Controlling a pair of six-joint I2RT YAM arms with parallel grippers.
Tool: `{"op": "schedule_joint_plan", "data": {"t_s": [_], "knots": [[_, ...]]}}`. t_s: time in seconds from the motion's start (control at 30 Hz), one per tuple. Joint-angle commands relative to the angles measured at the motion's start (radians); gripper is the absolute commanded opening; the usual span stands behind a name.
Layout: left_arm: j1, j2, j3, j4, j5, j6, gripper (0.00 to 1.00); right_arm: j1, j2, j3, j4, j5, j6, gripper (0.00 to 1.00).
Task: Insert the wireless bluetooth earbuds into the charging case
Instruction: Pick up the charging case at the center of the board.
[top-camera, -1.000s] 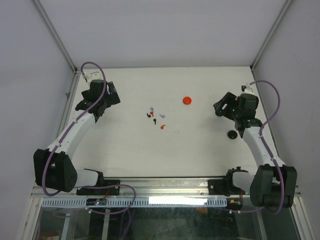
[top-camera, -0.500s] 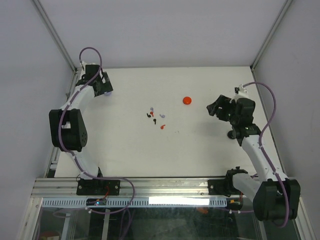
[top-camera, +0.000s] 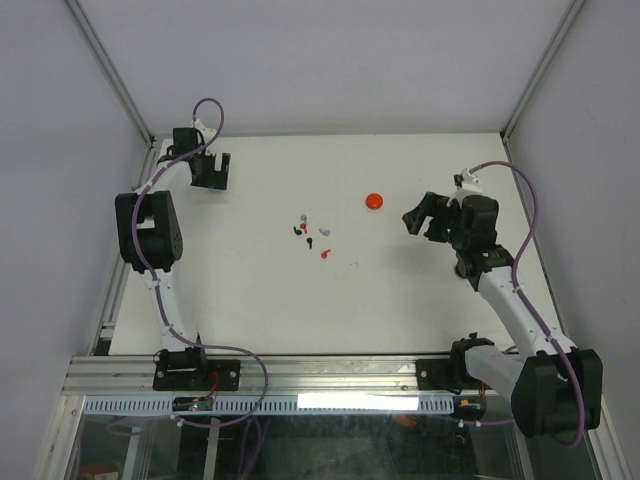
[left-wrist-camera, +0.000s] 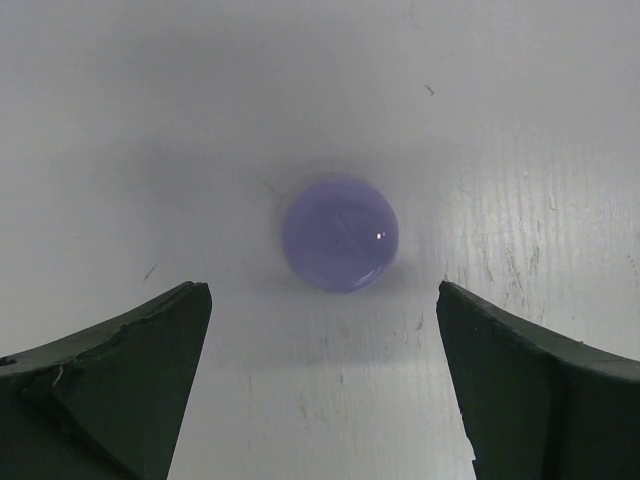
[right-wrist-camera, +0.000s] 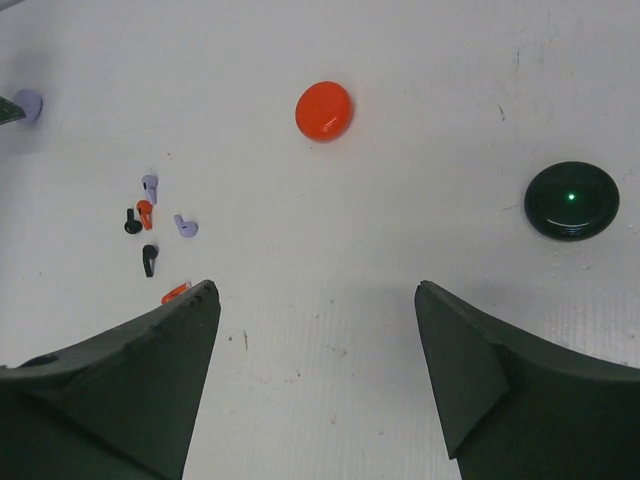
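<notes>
earbuds (top-camera: 312, 235) – six, as far as the small view lets me count – scattered mid-table, well apart from both grippers. left gripper (left-wrist-camera: 322, 290): jaws wide, nothing held, lavender case (left-wrist-camera: 340, 248) just ahead of the gap. right gripper (right-wrist-camera: 315, 290): jaws apart, empty – earbuds off to its left, red case (right-wrist-camera: 324, 110) ahead, black case (right-wrist-camera: 571, 200) to the right.

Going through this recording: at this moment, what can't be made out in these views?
- Lavender case: top view, hidden beneath the left gripper.
- Black case: top view, mostly behind the right arm.
- Earbuds: top view, too small to count.
- Red earbud: right wrist view, at a finger's edge, possibly part-covered.
</notes>
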Motion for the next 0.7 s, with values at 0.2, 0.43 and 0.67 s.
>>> {"op": "schedule_joint_plan", "data": {"t_s": [0.2, 0.43, 0.67], "knots": [[0.027, 0.094, 0.132, 0.023, 0.199, 0.347, 0.99, 0.005, 0.028, 0.017, 0.055, 0.009, -0.037, 0.82], [0.039, 0.163, 0.205, -0.065, 0.275, 0.381, 0.96, 0.005, 0.054, 0.028, 0.047, 0.027, -0.053, 0.82], [0.04, 0.195, 0.252, -0.138, 0.327, 0.413, 0.82, 0.005, 0.07, 0.035, 0.046, 0.015, -0.058, 0.82]]}}
